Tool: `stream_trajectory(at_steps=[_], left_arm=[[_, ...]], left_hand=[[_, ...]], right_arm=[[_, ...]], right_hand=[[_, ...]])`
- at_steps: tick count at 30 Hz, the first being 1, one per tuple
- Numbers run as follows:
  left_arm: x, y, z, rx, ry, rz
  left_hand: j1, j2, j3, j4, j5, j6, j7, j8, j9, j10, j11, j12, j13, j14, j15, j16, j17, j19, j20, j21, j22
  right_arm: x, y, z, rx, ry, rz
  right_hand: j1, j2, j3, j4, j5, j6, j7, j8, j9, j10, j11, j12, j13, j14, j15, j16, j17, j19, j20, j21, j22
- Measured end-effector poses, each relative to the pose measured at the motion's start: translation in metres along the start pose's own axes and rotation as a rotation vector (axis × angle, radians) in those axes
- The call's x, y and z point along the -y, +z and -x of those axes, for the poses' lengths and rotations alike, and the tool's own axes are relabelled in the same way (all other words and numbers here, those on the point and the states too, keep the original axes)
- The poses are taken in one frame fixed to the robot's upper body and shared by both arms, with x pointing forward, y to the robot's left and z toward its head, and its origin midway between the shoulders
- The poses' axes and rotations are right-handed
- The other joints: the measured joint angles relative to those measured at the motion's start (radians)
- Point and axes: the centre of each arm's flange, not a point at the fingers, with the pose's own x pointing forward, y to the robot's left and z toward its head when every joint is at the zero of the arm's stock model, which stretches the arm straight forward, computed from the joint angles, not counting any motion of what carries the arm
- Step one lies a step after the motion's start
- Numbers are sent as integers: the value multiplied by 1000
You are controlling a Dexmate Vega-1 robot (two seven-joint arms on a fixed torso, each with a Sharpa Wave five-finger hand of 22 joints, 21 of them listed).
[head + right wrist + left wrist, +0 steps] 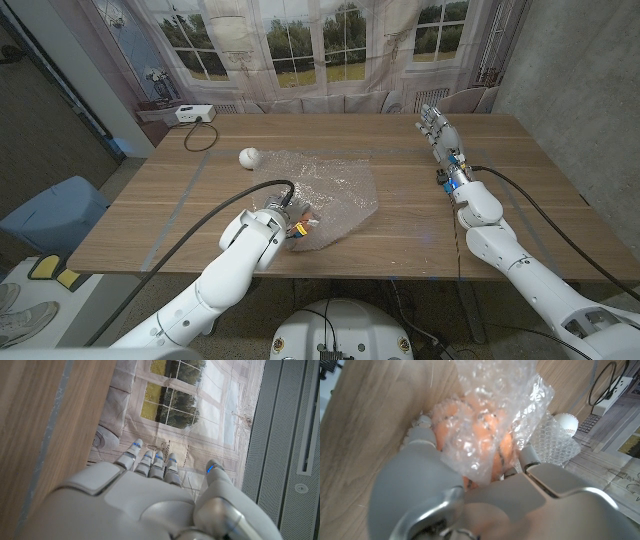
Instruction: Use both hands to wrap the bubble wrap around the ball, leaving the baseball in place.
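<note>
Two balls on the bench (420,215): one white baseball (248,156) bare near the far left, one orange ball (485,435) under the single bubble wrap sheet (335,195). Left hand (290,222) at the sheet's near edge, cupping the orange ball through the wrap. Right hand (437,130) far right, fingers straight, spread, holding nothing. One white power strip (193,115) at the far-left corner.

Wooden table (520,150) stretching across the scene, and at its far left corner sits a white power strip (193,115) with a dark cable (200,137) looping onto the tabletop. Behind it hangs a printed window backdrop (300,45), and down on the floor at left, a blue chair (50,210).
</note>
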Motion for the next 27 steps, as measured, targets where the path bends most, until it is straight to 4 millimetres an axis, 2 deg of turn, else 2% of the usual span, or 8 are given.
stream_trajectory(at_steps=[1,2,5,7,11,13,19,27], left_arm=[[0,0,0,7,23,6],[1,1,0,7,22,4],[1,1,-2,14,74,17],[3,2,-3,16,106,23],[7,2,-7,18,154,29],[7,2,-7,20,188,32],[10,0,-10,32,233,50],[14,-9,-13,41,267,93]], left_hand=[[10,-10,19,-2,0,42,12,15,3,14,14,16,6,13,13,9,3,7,1,8,0],[18,-18,38,-3,0,50,14,31,4,39,16,29,11,44,14,16,4,20,-9,17,3],[39,-39,100,-4,1,85,17,99,13,58,25,83,37,66,27,56,19,30,-9,57,11],[65,-65,131,-8,7,152,17,142,20,117,29,117,58,105,34,97,50,46,-7,86,17],[116,-116,154,-7,9,199,17,226,50,150,32,197,129,140,46,177,137,54,0,161,39],[125,-125,158,-6,9,220,16,247,55,171,35,223,159,155,52,197,166,58,2,188,48],[145,-145,158,-6,10,311,18,258,53,239,38,252,204,211,61,227,218,69,13,250,65],[157,-157,157,-4,9,362,13,265,51,290,36,262,233,254,61,240,247,77,20,282,74]], right_arm=[[0,0,0,0,-1,2],[0,1,0,1,-1,3],[-1,1,0,0,-4,7],[-1,1,0,-1,-6,9],[-2,1,-1,-2,-9,14],[-2,1,-1,-3,-11,14],[-4,1,-3,-2,-15,17],[-7,2,-6,0,-18,20]], right_hand=[[0,0,0,0,0,0,0,0,0,0,0,0,0,0,0,0,0,0,0,0,0],[0,0,0,0,0,0,0,0,0,0,0,0,0,0,0,0,0,0,0,0,0],[0,0,0,0,0,0,0,0,0,0,0,0,0,0,0,0,2,-4,4,0,0],[0,0,0,0,0,0,0,0,0,0,0,0,0,0,0,0,3,-4,4,0,0],[0,0,0,0,0,0,0,0,0,0,0,0,0,0,0,0,3,-4,4,0,0],[0,0,0,0,0,0,0,0,0,0,0,0,0,0,0,0,2,-4,4,0,0],[0,0,0,0,0,0,0,0,0,0,0,0,0,0,0,0,2,-4,4,0,0],[0,0,0,0,0,0,0,0,0,0,0,0,0,0,0,0,2,-4,3,0,0]])
